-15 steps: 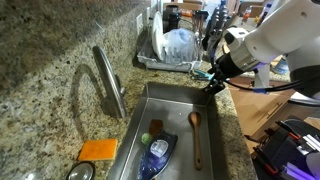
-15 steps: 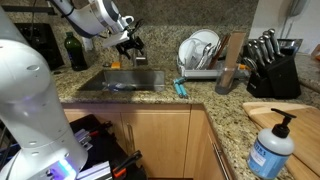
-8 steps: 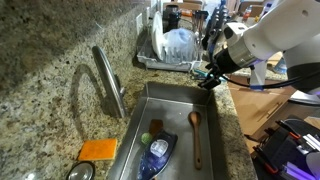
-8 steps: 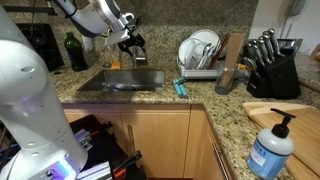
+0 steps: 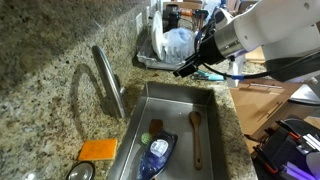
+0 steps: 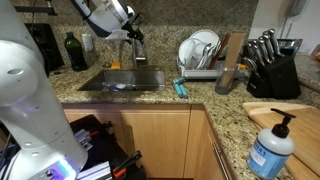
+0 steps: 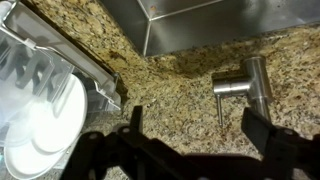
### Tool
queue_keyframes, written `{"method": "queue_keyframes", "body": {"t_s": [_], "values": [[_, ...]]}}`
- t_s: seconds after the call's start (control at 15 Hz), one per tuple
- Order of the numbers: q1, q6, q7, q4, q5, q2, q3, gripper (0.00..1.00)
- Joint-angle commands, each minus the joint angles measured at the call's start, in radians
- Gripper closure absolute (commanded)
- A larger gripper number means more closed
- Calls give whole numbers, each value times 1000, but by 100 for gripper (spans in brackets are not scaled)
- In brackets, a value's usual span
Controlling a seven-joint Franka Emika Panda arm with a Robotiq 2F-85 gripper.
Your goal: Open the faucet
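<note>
Granite counter (image 5: 50, 115), steel sink (image 5: 175, 100), gripper (image 5: 184, 70) aloft
Brushed-steel faucet (image 5: 108, 82) at 9 o'clock of sink; gripper over counter at sink's 12 o'clock, near dish rack (image 5: 160, 52), well apart from faucet, fingers (image 7: 134, 122) spread, gripping nothing

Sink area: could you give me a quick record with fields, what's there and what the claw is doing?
Faucet: tall grey gooseneck beside the sink
Lever: steel, on the counter, untouched
Claw: open, empty, above the counter near the dish rack
Sink: holds a wooden spoon
Dish rack: plates, at the sink's end
Sponge: orange, on the counter
</note>
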Motion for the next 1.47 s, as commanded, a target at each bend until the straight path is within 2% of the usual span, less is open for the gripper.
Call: {"method": "queue_keyframes", "body": {"t_s": [0.0, 0.07, 0.27, 0.33, 0.53, 0.73, 0.93, 1.0, 1.07, 1.27, 1.4], "values": [[7, -52, -9, 125, -27, 191, 21, 0], [0, -31, 27, 66, -32, 82, 10, 0], [7, -32, 12, 105, -31, 179, 12, 0], [11, -73, 28, 120, -32, 193, 6, 0], [68, -138, 165, 283, -208, 356, -44, 0], [164, -156, 293, 467, -411, 508, -85, 0], [237, -144, 316, 646, -474, 669, -104, 0], [256, -158, 312, 684, -477, 697, -113, 0], [218, -140, 299, 570, -434, 609, -94, 0], [250, -143, 299, 663, -446, 696, -104, 0], [309, -113, 450, 740, -628, 715, -189, 0]]}}
